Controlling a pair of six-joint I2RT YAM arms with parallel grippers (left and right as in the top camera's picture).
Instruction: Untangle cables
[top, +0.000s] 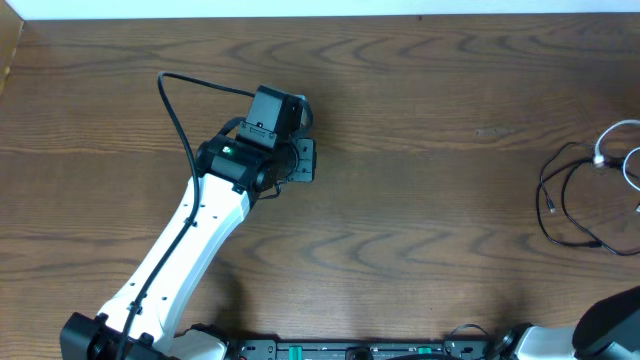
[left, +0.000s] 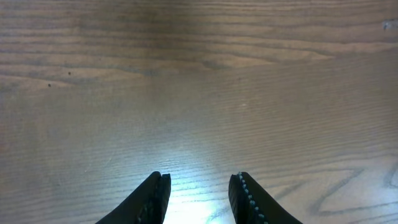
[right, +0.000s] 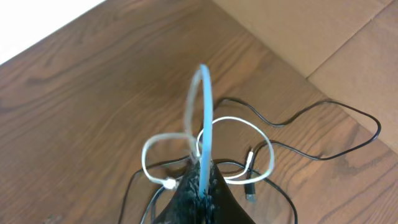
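At the far right edge of the brown wood-grain table (top: 400, 200), in the overhead view, lie the two thin cords: the black cable (top: 565, 205) sprawls in loose open loops whose long run goes roughly near-to-far, while only a short curl of the white cable (top: 615, 145) shows beside it, running off the frame's right edge. The two cords overlap there.

From the right wrist camera, the right gripper (right: 200, 186) has its dark fingers pressed together on a strand of the white cable (right: 205, 112). That strand rises from the fingertips as a tall narrow loop, standing nearly upright with its long axis pointing away from the gripper. More white cord curls in smaller loops on either side below it, one white plug end (right: 169, 183) hanging just left of the fingers. The black cable (right: 323, 134) trails on the wood underneath, sweeping out to the right, with a small dark plug (right: 251, 194) near the fingers.

Well apart, on the left half of the table, the left gripper (left: 199, 196) hovers over bare wood with its jaws apart and nothing between them.
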